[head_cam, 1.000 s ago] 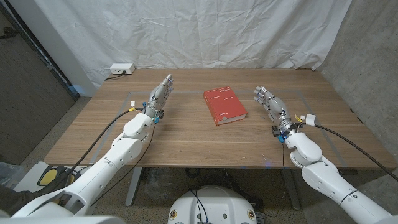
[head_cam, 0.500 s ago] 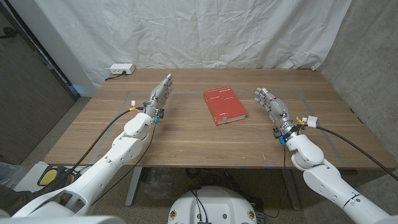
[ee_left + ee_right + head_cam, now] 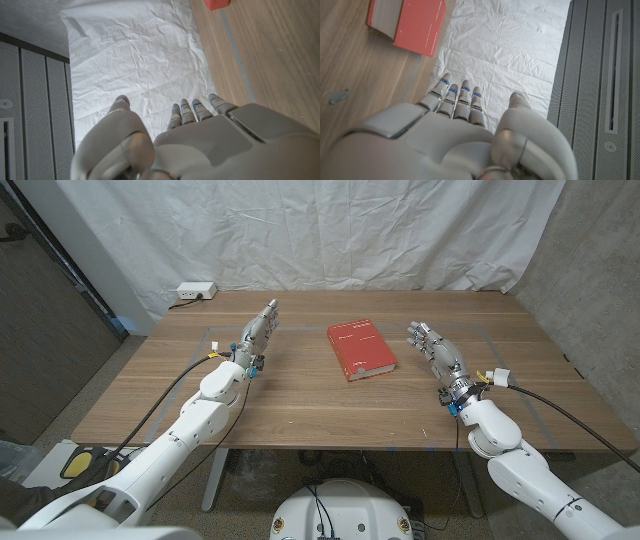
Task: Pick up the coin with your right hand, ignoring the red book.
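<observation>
Beside the red book (image 3: 361,350), the right hand (image 3: 432,346) stands with fingers apart, holding nothing. No coin shows plainly. A grey speck (image 3: 338,95) on the worktop (image 3: 300,395) near the book may be it, so the hand should confirm the speck before lowering, keeping clear of the book.

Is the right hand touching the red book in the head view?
No: the right hand is apart from the red book, with bare table between them.

A red book (image 3: 361,350) lies mid-table; the left robot hand (image 3: 258,332) and right robot hand (image 3: 432,348) flank it, empty.
</observation>
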